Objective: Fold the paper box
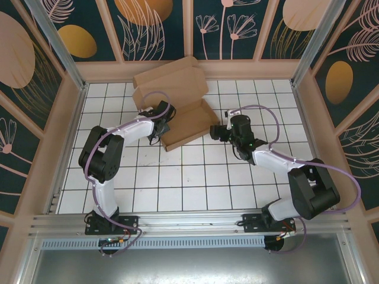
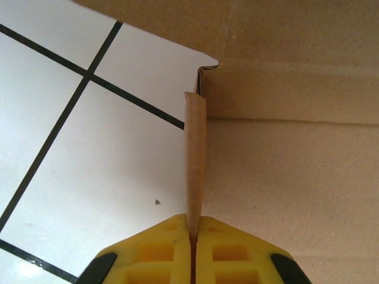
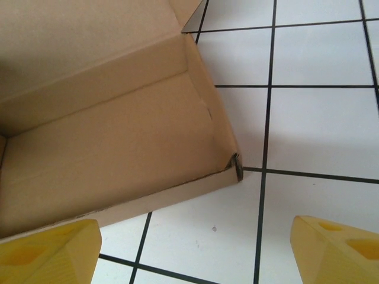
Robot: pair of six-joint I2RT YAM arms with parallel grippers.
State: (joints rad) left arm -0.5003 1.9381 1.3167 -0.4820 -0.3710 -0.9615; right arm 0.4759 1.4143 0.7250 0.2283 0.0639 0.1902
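Pinching entry: left gripper (image 2: pixel 192 235) is closed on a thin upright side wall (image 2: pixel 194 154) of the paper box (image 1: pixel 177 112). Its two yellow fingers (image 2: pixel 160 254) meet on the cardboard edge with no gap visible between them. The wall stands on edge between the white tile on its left and the box floor on its right.

Box position: on the tiled table (image 1: pixel 177 183), toward the far edge and slightly left of the middle. It is brown corrugated cardboard, partly formed. The near part is a shallow tray with raised walls, set at an angle to the tile lines. The broad far flaps lie open and reach up to the far edge of the table.

In the top view the left arm reaches to the tray's left side.

Right gripper (image 3: pixel 192 254): jaws stand wide apart and hold nothing. The yellow fingertips (image 3: pixel 50 251) sit at the lower corners of the wrist view, above bare tile, just beside the tray's near right corner (image 3: pixel 235 164). No contact with the cardboard is evident. That corner shows a small gap where the two walls meet.
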